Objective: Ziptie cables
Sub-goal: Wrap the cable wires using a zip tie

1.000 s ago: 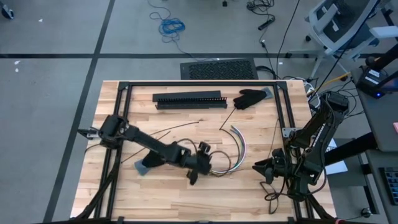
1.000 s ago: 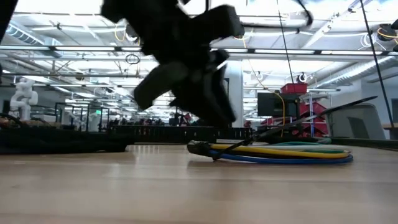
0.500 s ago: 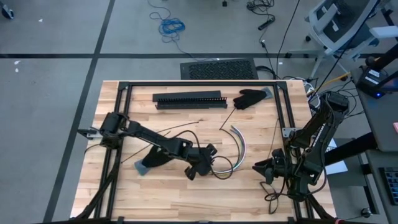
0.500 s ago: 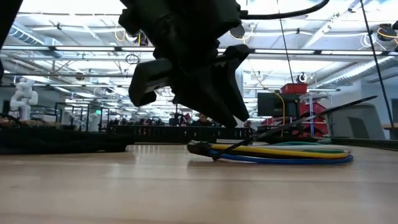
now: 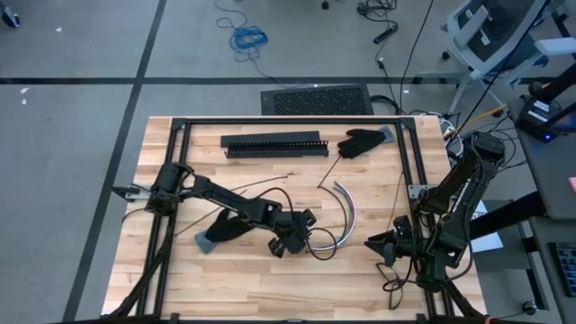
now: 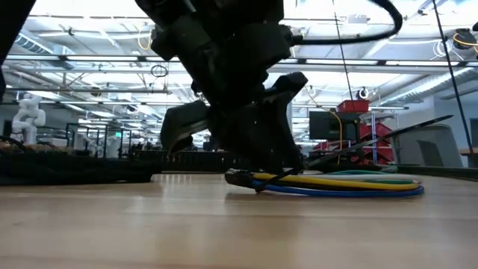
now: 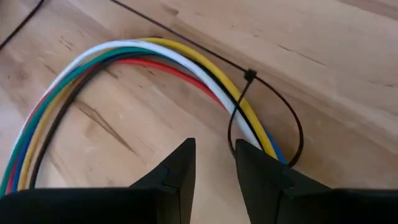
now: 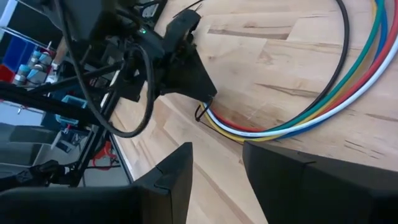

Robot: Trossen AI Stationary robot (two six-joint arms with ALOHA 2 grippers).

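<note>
Cinching step in hand: left gripper (image 7: 214,155), parted narrowly and empty, hovering mid-tabletop over loose ziptie (image 7: 264,118) looped around cables (image 7: 124,59). Next, probably grasping its tail.

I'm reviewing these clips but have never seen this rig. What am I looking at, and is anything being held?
Two dark robot arms work at a wooden table. One camera looks straight down, one sits at tabletop height, and one rides on each wrist. The left gripper hovers over a curved bundle of coloured cables with a loose black zip tie looped around it; its fingers stand slightly apart and hold nothing. The right gripper waits near the table's right edge, also empty. A long black slotted bar and a black glove lie at the far side.
</note>
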